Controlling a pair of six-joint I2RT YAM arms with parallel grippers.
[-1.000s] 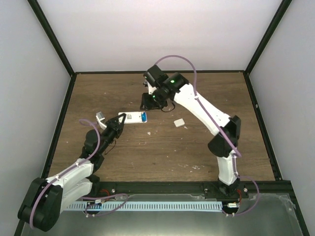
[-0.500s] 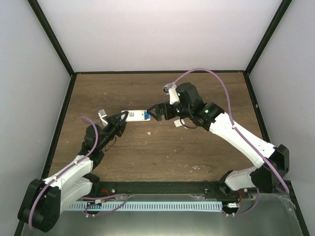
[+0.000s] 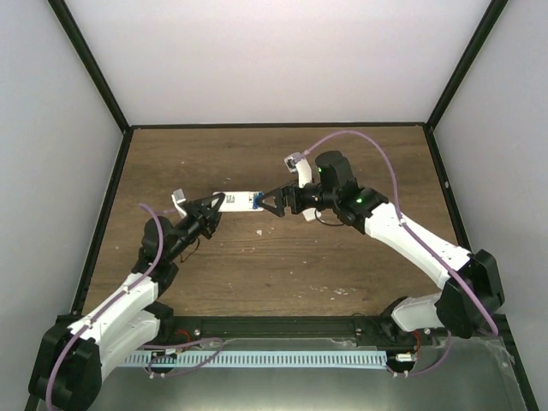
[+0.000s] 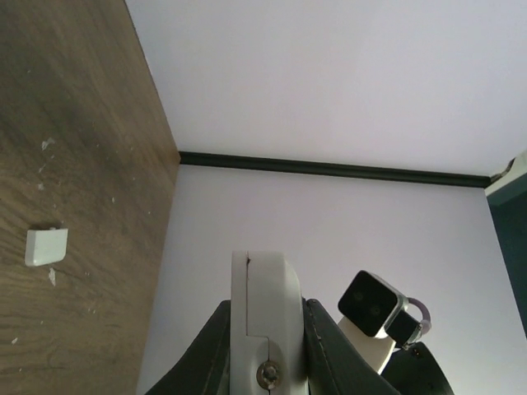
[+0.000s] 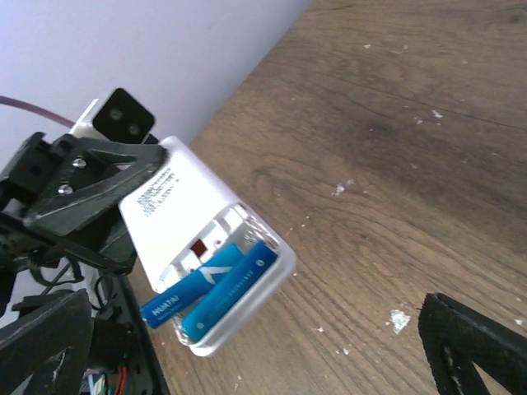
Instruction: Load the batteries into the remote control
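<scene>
Top external: left gripper (image 3: 214, 206) clamps remote control (image 3: 241, 201); right gripper (image 3: 266, 205) spread wide.

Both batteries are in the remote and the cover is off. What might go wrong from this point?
1. The batteries lie uncovered in the remote control, which the left gripper grips by its far end only; a tilt may spill them.
2. One battery appears slightly askew, perhaps not fully seated.
3. The open right gripper sits close to the battery end and might bump it before the loose cover is fetched from the table.
</scene>
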